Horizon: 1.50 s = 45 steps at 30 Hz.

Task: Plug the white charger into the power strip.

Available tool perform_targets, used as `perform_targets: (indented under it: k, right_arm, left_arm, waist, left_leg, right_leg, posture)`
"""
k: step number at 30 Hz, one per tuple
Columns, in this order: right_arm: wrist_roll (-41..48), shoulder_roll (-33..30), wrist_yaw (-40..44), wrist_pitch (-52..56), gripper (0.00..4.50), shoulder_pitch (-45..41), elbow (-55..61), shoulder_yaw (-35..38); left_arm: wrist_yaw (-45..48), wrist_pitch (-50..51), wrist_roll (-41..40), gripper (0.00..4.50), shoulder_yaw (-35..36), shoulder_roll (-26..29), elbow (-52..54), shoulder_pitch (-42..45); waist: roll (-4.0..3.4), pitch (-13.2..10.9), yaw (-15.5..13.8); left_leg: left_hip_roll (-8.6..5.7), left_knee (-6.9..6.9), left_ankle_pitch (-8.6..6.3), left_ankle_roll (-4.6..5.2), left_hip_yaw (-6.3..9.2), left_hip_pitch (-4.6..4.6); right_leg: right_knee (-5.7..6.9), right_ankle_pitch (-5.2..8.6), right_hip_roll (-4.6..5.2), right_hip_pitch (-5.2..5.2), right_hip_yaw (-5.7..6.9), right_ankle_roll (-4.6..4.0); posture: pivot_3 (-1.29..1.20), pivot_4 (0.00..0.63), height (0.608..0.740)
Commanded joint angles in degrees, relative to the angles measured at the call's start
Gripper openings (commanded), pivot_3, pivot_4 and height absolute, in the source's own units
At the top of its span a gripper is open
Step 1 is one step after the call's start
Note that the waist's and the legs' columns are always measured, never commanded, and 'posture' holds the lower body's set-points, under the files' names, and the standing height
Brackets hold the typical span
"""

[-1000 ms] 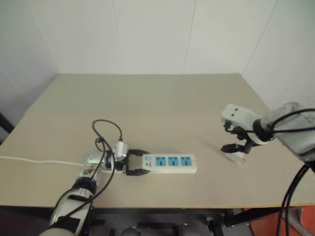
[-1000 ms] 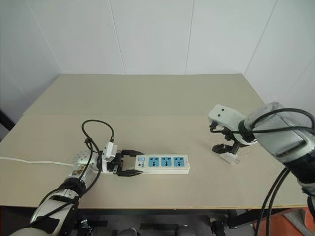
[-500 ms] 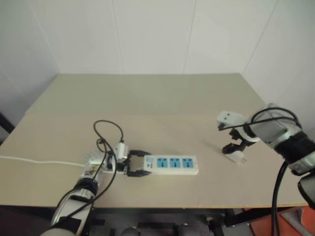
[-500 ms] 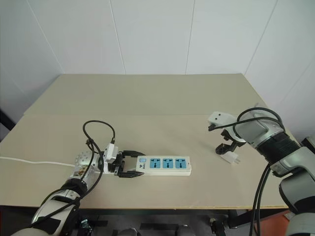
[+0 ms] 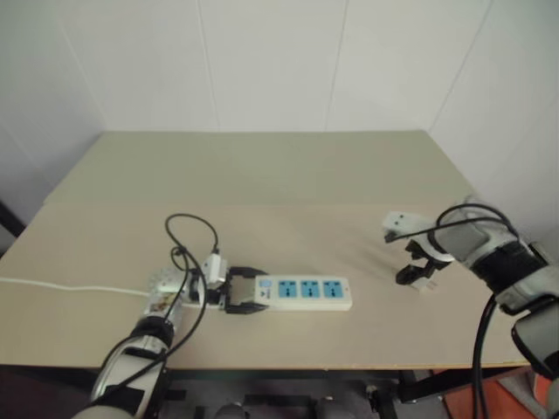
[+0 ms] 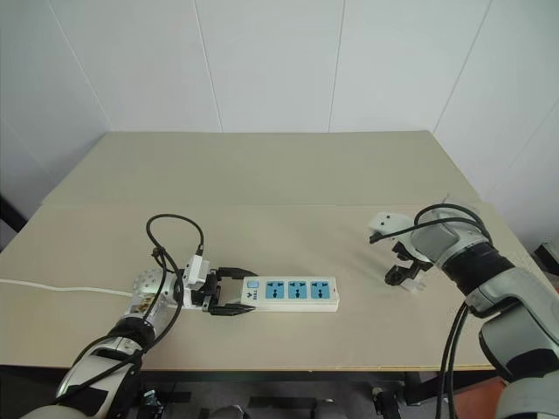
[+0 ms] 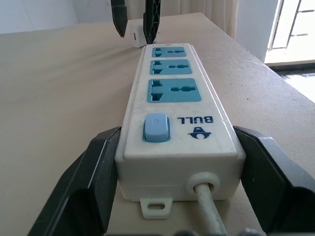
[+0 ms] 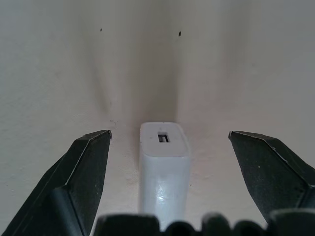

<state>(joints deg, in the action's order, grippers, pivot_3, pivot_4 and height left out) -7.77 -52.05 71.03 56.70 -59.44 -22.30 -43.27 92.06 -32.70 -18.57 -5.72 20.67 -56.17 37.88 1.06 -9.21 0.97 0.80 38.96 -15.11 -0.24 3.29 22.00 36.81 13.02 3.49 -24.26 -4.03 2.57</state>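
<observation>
**Pale bench in a white-panelled corner**

A broad beige bench stands pushed up against white wall panels with thin vertical seams. The walls close in on both sides as well. Daylight comes through a window with bars off to one side. Something orange sits low by the bench's near corner.

Power strip: white body, three blue outlet faces, pale blue switch, blue printed logo, white cord. Charger, right of the strip: glossy white. Table: plain beige. Gripper fingers: black.
</observation>
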Motion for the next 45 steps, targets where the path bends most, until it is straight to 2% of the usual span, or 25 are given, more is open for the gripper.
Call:
perform_targets:
  k: [1, 3, 7, 8, 10, 13, 15, 21, 26, 28, 30, 32, 35, 37, 39, 45]
  right_arm:
    - [-1.45, -0.26, 0.78, -0.54, 4.5, -0.04, 0.15, 1.74]
    - [-0.96, 0.0, 1.52, 0.19, 4.5, -0.01, 0.14, 2.31]
    - [-1.51, 0.72, 1.52, 1.06, 3.76, -0.01, -0.11, 2.64]
    - [-1.68, 0.87, 1.37, 1.01, 3.31, 0.14, -0.2, 2.75]
    - [-2.05, 1.0, 1.21, 0.76, 2.73, 0.49, -0.09, 2.59]
    - [-2.51, 1.17, 1.1, 0.88, 1.63, 0.67, -0.11, 2.37]
    - [-3.4, 0.91, 1.18, 0.66, 1.11, 0.89, -0.03, 1.78]
    - [-4.41, -0.18, 1.78, 0.64, 1.11, 1.37, 3.01, 2.59]
    - [0.07, 0.51, 0.34, 5.4, 1.11, -0.71, 10.49, 11.08]
    - [5.81, 3.33, -1.33, 8.85, 1.11, -0.97, 13.88, 21.69]
    - [12.57, 6.86, -4.14, 2.4, 1.11, 3.53, 18.09, 34.48]
    - [16.23, 10.19, -7.01, -3.35, 1.11, 9.2, 22.2, 41.82]
    - [21.97, 18.48, -11.35, -12.61, 1.11, 16.78, 26.36, 49.47]
    - [26.07, 21.67, -11.06, -9.32, 1.11, 17.98, 25.72, 49.92]
    - [27.3, 23.8, -11.19, -10.53, 1.11, 19.39, 25.04, 48.29]
    - [33.52, 31.86, -7.47, -22.31, 1.11, 21.95, 19.38, 48.55]
  left_arm:
    - [0.12, -0.08, 2.45, 3.23, -0.21, -0.75, -1.0, -1.97]
    - [0.12, -0.04, 2.75, 3.23, 0.05, -0.78, -0.76, -2.19]
    - [0.13, -0.34, 3.57, 3.23, 0.15, -0.75, -0.62, -2.68]
    - [0.14, -0.32, 3.61, 3.23, 0.18, -0.8, -0.58, -2.72]
    - [-0.02, -0.41, 3.86, 3.23, 0.18, -0.95, -0.57, -2.63]
    - [-0.02, -0.69, 4.24, 3.23, 0.15, -0.96, -0.62, -2.6]
    - [0.12, -0.57, 4.28, 3.23, 0.17, -0.95, -0.47, -2.67]
    - [0.35, -0.83, 4.64, 3.23, -0.04, -0.84, -0.47, -2.82]
    - [0.44, 1.89, 2.52, 3.23, 0.63, -1.21, 1.09, -2.75]
    - [0.44, 2.49, 2.23, 3.23, 0.62, -1.02, 1.77, -2.69]
    - [0.44, 2.55, 2.34, 3.23, 0.45, -0.71, 2.09, -2.69]
    - [0.44, 2.54, 2.53, 3.23, 0.35, -0.47, 2.25, -2.81]
    - [0.44, 2.84, 2.53, 3.23, 0.11, -0.16, 2.84, -3.12]
    - [0.44, 2.97, 2.55, 3.23, -0.11, 0.0, 3.24, -3.24]
    - [0.44, 2.97, 2.6, 3.23, -0.14, 0.09, 3.32, -3.08]
    - [0.44, 3.85, 2.15, 3.23, -0.36, 0.29, 4.37, -2.89]
  waist:
    - [-0.02, 0.01, 0.05]
    - [-0.02, 0.01, 0.05]
    - [-0.03, 0.02, 0.05]
    - [-0.03, 0.02, 0.03]
    - [-0.03, 0.02, 0.0]
    - [-0.03, 0.02, 0.0]
    - [-0.04, 0.02, -0.01]
    - [-0.05, 0.03, -0.04]
    - [-0.15, 0.02, 0.05]
    - [-0.15, 0.02, 0.06]
    - [-0.14, 0.02, 0.02]
    - [-0.07, 0.06, -0.33]
    - [0.03, 0.11, -0.23]
    - [-0.04, 0.08, 0.09]
    - [-0.07, 0.06, 0.32]
    - [-0.07, 0.06, 0.63]
  left_leg:
    - [0.0, 0.0, 0.0, 0.0, 0.0, -0.01]
    - [0.0, 0.0, 0.0, 0.0, 0.01, -0.03]
    - [0.0, 0.0, 0.0, 0.0, 0.0, -0.03]
    - [0.0, 0.0, 0.0, 0.0, 0.01, -0.03]
    - [0.0, 0.0, 0.0, 0.0, 0.01, -0.02]
    - [0.0, 0.0, 0.0, 0.0, 0.01, -0.02]
    - [0.0, 0.0, 0.0, 0.0, 0.01, -0.04]
    - [0.0, 0.0, 0.0, 0.0, 0.01, -0.05]
    - [-0.01, 0.0, 0.0, 0.0, 0.01, -0.02]
    - [0.0, -0.01, 0.0, 0.0, 0.03, -0.02]
    - [0.0, -0.03, 0.0, 0.0, 0.04, 0.0]
    - [0.01, -0.04, 0.0, 0.0, 0.1, 0.0]
    - [0.0, -0.02, 0.0, 0.0, 0.19, 0.01]
    - [-0.03, 0.01, 0.0, 0.0, 0.09, -0.02]
    - [-0.03, 0.0, 0.0, 0.0, 0.07, -0.08]
    - [0.0, -0.05, 0.0, 0.01, 0.09, -0.17]
  right_leg:
    - [0.01, 0.0, 0.0, 0.0, 0.0, 0.0]
    - [0.02, 0.0, -0.01, 0.0, 0.0, 0.0]
    - [0.02, 0.0, -0.01, 0.01, 0.0, 0.0]
    - [0.02, 0.0, -0.01, 0.02, 0.0, 0.0]
    - [0.01, 0.0, -0.01, 0.01, 0.0, 0.0]
    - [0.01, 0.0, 0.0, 0.02, 0.0, 0.0]
    - [0.02, 0.0, 0.0, 0.02, 0.0, 0.0]
    - [0.01, 0.0, 0.0, 0.05, 0.0, 0.0]
    - [0.03, 0.0, 0.0, 0.0, -0.01, 0.0]
    - [0.02, 0.0, -0.01, 0.0, 0.0, 0.0]
    - [-0.01, 0.0, -0.01, 0.02, 0.0, 0.0]
    - [-0.04, 0.0, -0.02, 0.07, 0.06, 0.0]
    - [-0.1, 0.0, -0.01, 0.17, 0.14, 0.01]
    - [0.02, -0.02, 0.01, 0.11, 0.01, 0.02]
    - [0.14, -0.03, 0.0, 0.07, -0.02, 0.0]
    - [0.07, -0.03, -0.04, 0.17, 0.0, -0.01]
  posture:
    - [0.0, 0.15, 0.74]
    - [0.0, 0.15, 0.74]
    - [0.0, 0.15, 0.74]
    - [0.0, 0.15, 0.74]
    - [0.0, 0.15, 0.74]
    - [0.0, 0.15, 0.74]
    - [0.0, 0.15, 0.74]
    - [0.0, 0.15, 0.74]
    - [0.0, 0.15, 0.74]
    - [0.0, 0.15, 0.74]
    - [0.0, 0.15, 0.74]
    - [0.0, 0.15, 0.74]
    - [0.0, 0.15, 0.74]
    - [0.0, 0.15, 0.74]
    - [0.0, 0.15, 0.74]
    - [0.0, 0.15, 0.74]
